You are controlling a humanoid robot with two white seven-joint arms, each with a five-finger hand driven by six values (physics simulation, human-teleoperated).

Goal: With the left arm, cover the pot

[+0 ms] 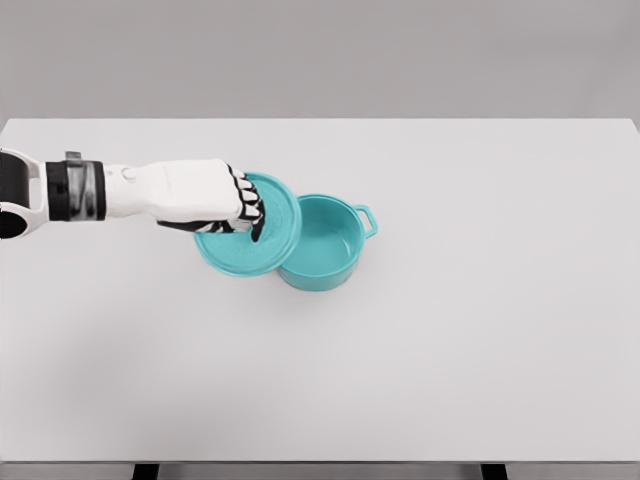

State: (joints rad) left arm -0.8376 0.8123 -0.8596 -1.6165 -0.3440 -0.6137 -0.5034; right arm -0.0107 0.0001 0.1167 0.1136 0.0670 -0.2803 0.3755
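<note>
Left hand (215, 197) grasps the teal lid (250, 240), overlapping the open pot (325, 245); next, centre it over the rim and lower

Sim test bench, not a real room. Evidence: flat white table (420, 350) filling most of the view, uniform shading, no texture or clutter. Far side is a plain grey backdrop (320, 55), no walls, windows or fixtures visible. Near edge shows two dark stubs (146, 471), probably table legs, too cropped to be sure. Only kitchen hint is a teal pot (325, 245) and its lid (262, 240) left of centre; render-clean, no wear.
</note>
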